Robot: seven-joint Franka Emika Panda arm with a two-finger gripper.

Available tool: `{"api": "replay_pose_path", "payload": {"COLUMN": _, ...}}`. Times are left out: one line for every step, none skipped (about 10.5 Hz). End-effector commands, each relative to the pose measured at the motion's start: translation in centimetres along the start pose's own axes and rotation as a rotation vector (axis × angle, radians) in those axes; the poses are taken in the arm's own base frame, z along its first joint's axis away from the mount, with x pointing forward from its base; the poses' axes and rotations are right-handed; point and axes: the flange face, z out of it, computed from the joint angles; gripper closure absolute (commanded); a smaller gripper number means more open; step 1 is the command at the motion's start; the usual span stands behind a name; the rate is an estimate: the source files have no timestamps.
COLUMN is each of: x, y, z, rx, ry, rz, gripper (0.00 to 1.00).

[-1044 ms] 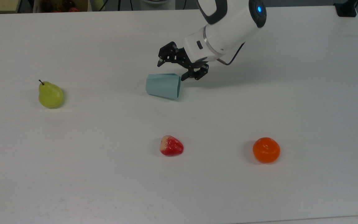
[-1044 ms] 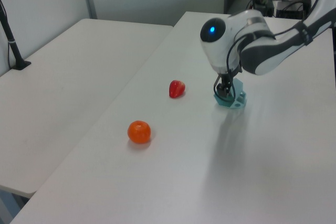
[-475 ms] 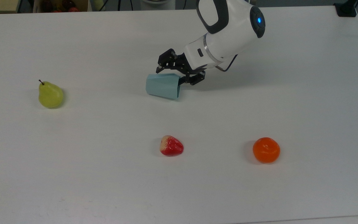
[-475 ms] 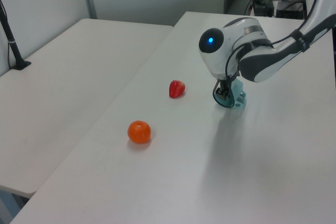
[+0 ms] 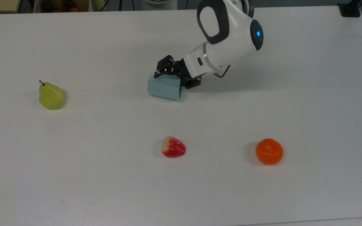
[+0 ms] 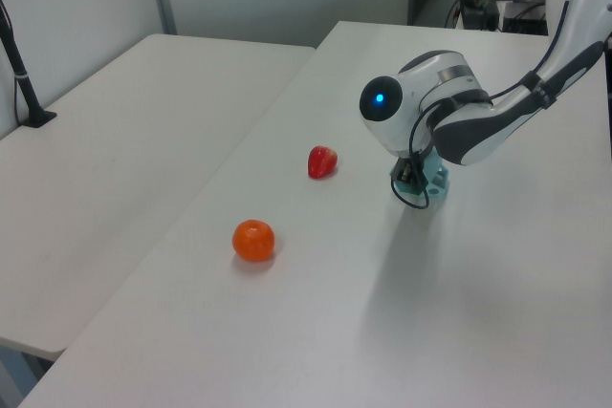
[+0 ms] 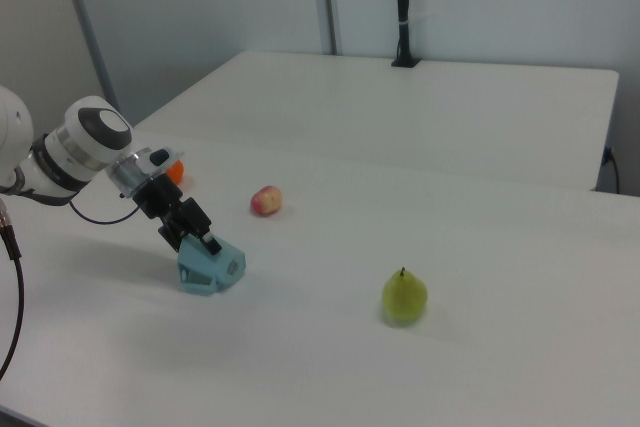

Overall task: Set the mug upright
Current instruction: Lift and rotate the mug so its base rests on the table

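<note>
- Plainly, the mug [image 5: 164, 88] lay on its side near the middle of the white surface [image 5: 105, 182], its wide hexagonal rim toward the top view's right and its narrower base toward the top view's left.
- At that rim end sat the end effector [image 5: 172, 75], tilted low. Its fingers stood apart, one on the upper wall and one at the mouth, so it straddled the rim's wall. Whether they pressed on it I could not tell.
- By its look the mug was light and stiff, a thin-walled faceted shell in matte pale blue-green. My judgement was that it would slide or spin on the smooth surface if nudged sideways.
- The flat facets gave the pads parallel faces to bear on. A pinch across the wall at the rim, one finger inside and one outside, looked to me the sensible hold for levering the base down.
- Three fruits lay well apart from the mug: a waxy green pear [image 5: 51, 95] with a short stem, a red strawberry [image 5: 173, 147] with a pale end, and a dimpled orange [image 5: 269, 151].
- None of them lay near the tipping path.
</note>
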Motion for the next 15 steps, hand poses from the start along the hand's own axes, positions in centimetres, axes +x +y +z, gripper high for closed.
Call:
{"api": "replay_pose_path", "payload": {"x": -0.5, "y": 0.4, "z": -0.1, "rx": -0.046, "ry": -0.021, "rz": 0.003, "gripper": 0.49}}
{"api": "replay_pose_path", "payload": {"x": -0.4, "y": 0.8, "z": -0.1, "rx": -0.054, "ry": -0.03, "rz": 0.008, "gripper": 0.57}}
{"api": "replay_pose_path", "payload": {"x": -0.3, "y": 1.2, "z": -0.2, "rx": -0.053, "ry": -0.029, "rz": 0.014, "gripper": 0.63}}
{"api": "replay_pose_path", "payload": {"x": -0.1, "y": 1.9, "z": -0.6, "rx": -0.048, "ry": -0.025, "rz": 0.026, "gripper": 0.69}}
{"api": "replay_pose_path", "payload": {"x": 0.2, "y": 3.1, "z": -0.8, "rx": -0.039, "ry": -0.027, "rz": 0.044, "gripper": 0.73}}
{"api": "replay_pose_path", "payload": {"x": 0.4, "y": 3.9, "z": -1.1, "rx": -0.03, "ry": -0.027, "rz": 0.057, "gripper": 0.78}}
{"api": "replay_pose_path", "payload": {"x": 0.6, "y": 4.7, "z": -1.3, "rx": -0.024, "ry": -0.025, "rz": 0.066, "gripper": 0.82}}
{"api": "replay_pose_path", "payload": {"x": 0.7, "y": 5.2, "z": -1.5, "rx": -0.02, "ry": -0.025, "rz": 0.05, "gripper": 0.85}}
{"api": "replay_pose_path", "payload": {"x": 1.2, "y": 5.9, "z": -1.7, "rx": -0.015, "ry": -0.022, "rz": 0.042, "gripper": 0.89}}
{"api": "replay_pose_path", "payload": {"x": 1.6, "y": 6.8, "z": -2.0, "rx": 0.002, "ry": -0.026, "rz": 0.048, "gripper": 0.92}}
{"api": "replay_pose_path", "payload": {"x": 1.7, "y": 7.7, "z": -2.3, "rx": 0.032, "ry": -0.036, "rz": 0.028, "gripper": 0.94}}
{"api": "replay_pose_path", "payload": {"x": 1.7, "y": 8.5, "z": -2.6, "rx": 0.07, "ry": -0.055, "rz": -0.006, "gripper": 0.99}}
{"api": "replay_pose_path", "payload": {"x": 1.8, "y": 9.0, "z": -3.2, "rx": 0.113, "ry": -0.063, "rz": -0.036, "gripper": 1.0}}
{"api": "replay_pose_path", "payload": {"x": 1.8, "y": 9.6, "z": -3.4, "rx": 0.143, "ry": -0.068, "rz": -0.068, "gripper": 1.0}}
{"api": "replay_pose_path", "payload": {"x": 2.0, "y": 10.3, "z": -3.7, "rx": 0.205, "ry": -0.081, "rz": -0.093, "gripper": 1.0}}
